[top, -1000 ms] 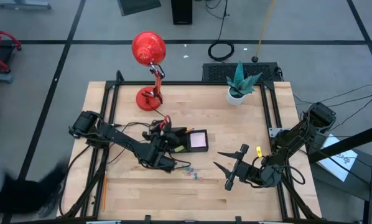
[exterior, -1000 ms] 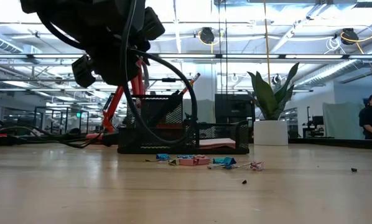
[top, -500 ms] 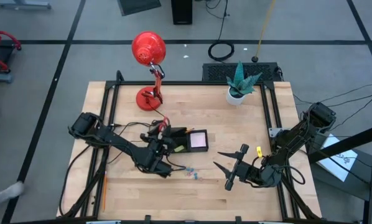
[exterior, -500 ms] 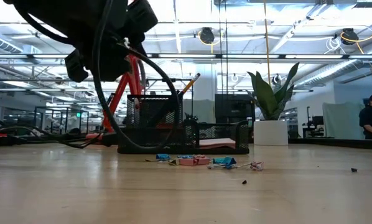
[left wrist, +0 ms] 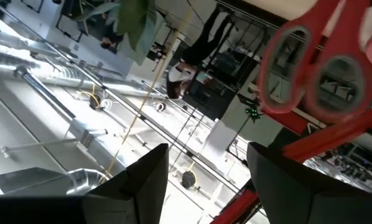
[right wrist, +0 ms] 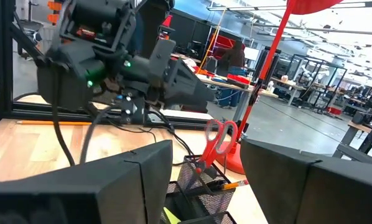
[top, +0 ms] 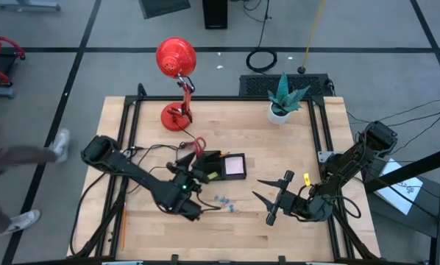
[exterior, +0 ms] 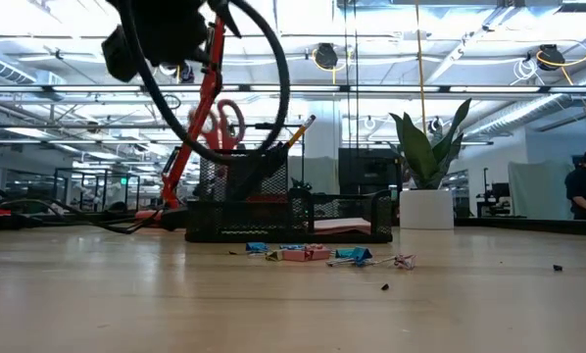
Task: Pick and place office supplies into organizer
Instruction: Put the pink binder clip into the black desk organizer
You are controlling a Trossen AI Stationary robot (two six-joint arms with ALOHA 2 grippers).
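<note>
The black mesh organizer (top: 221, 166) stands mid-table. Red-handled scissors (right wrist: 219, 138) stand in its tall cup, handles up (exterior: 224, 122), beside an orange pencil (exterior: 299, 127). A pale sticky-note pad (top: 235, 165) lies in its right compartment. My left gripper (right wrist: 195, 87) hovers open and empty on the near-left side of the organizer, above the table, pointing toward the scissors (left wrist: 316, 68). Blue and pink clips (top: 226, 202) lie on the table in front of the organizer. My right gripper (top: 259, 190) waits open and empty at the right.
A red desk lamp (top: 176, 62) stands at the far left and a white plant pot (top: 280, 112) at the far right. An orange pencil (top: 122, 224) lies near the table's left edge. A person (top: 14, 169) walks past on the left.
My left gripper has risen and drawn back from the organizer toward the table's near edge. The scissors stay standing in the cup, and in the low view their handles now show clear of the gripper. The right arm has kept still.
</note>
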